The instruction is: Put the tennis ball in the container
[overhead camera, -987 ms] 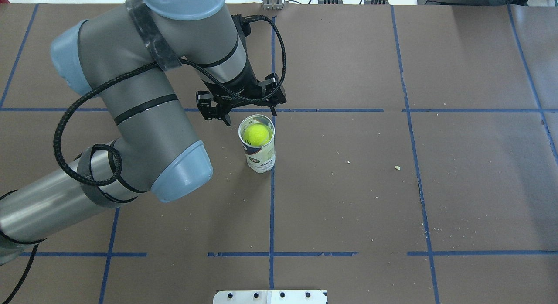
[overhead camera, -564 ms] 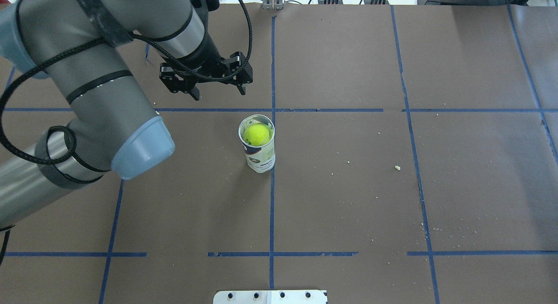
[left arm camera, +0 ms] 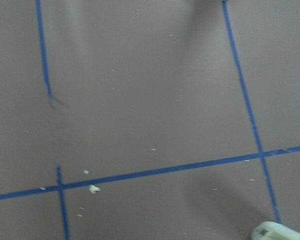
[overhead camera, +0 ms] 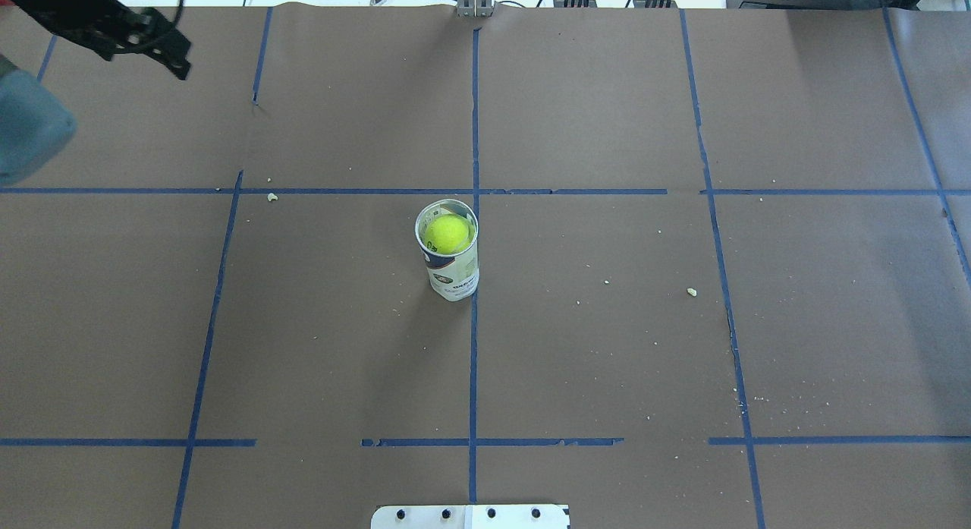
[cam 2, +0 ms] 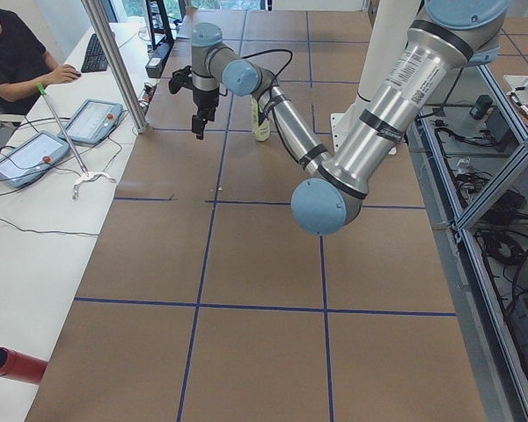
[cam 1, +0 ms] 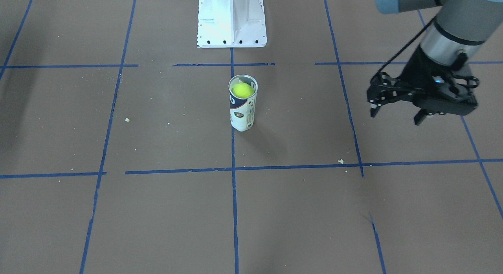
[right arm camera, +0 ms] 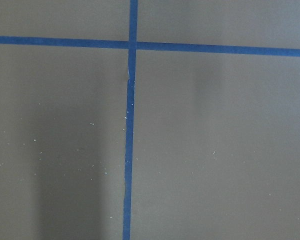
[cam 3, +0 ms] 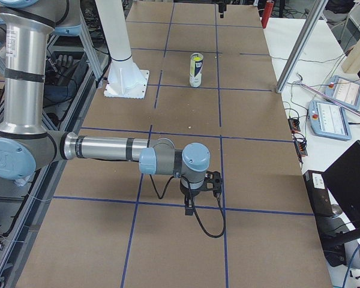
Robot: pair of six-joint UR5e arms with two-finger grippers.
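The yellow-green tennis ball (overhead camera: 447, 233) sits inside the top of the clear, labelled container (overhead camera: 454, 277), which stands upright near the table's middle. The front-facing view shows the ball (cam 1: 242, 90) just below the can's (cam 1: 242, 114) silvery rim. My left gripper (cam 1: 395, 117) hangs open and empty, well off to the can's side, above the table. The bottom right corner of the left wrist view shows only an edge of the can (left arm camera: 277, 231). My right gripper (cam 3: 192, 204) appears only in the exterior right view, low over the near end of the table; it is open.
The white metal pedestal (cam 1: 232, 18) stands behind the can on the robot's side. Blue tape lines and small crumbs (overhead camera: 691, 291) mark the brown table cover. An operator (cam 2: 18, 53) sits at a side bench with tablets.
My left arm has pulled away from just beside the can, up and far to the overhead view's left, its gripper still open. The ball and can have not moved.
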